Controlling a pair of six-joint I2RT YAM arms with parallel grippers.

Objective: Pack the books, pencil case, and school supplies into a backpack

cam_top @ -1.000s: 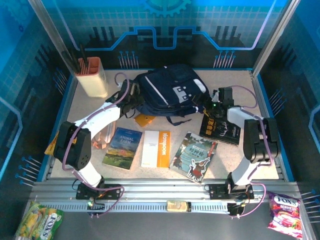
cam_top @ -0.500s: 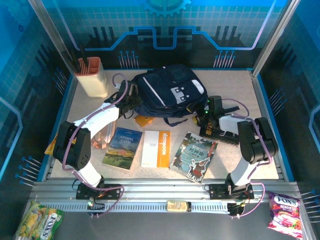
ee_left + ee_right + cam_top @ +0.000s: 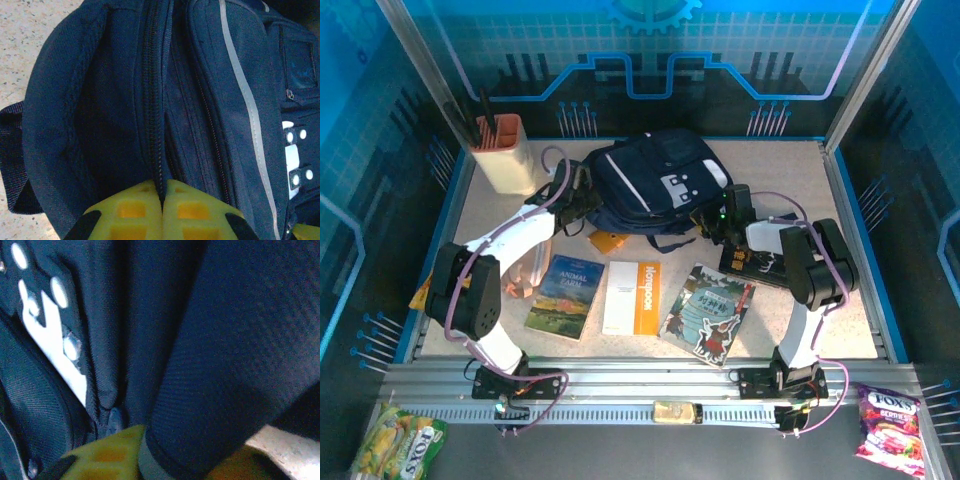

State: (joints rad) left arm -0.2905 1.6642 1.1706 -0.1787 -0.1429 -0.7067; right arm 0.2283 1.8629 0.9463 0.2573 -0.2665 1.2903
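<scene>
You have a speckled beige surface (image 3: 790,180) fenced by blue printed panels (image 3: 650,50). At its far left corner stands a beige holder (image 3: 505,155), upright, with dark sticks (image 3: 485,112) rising from it. Along the near edge runs a slotted metal rail (image 3: 620,385); a small yellow object (image 3: 677,411) lies on it near the middle. Outside the rail you will find two sweet bags: a green-yellow one (image 3: 395,445) at the near left corner and a pink one (image 3: 892,420) at the near right. A yellow item (image 3: 423,292) lies at the left edge, partly hidden.

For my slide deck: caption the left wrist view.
Left tool pinches the navy backpack at its zipper seam, yellow fingers pressed together.
</scene>
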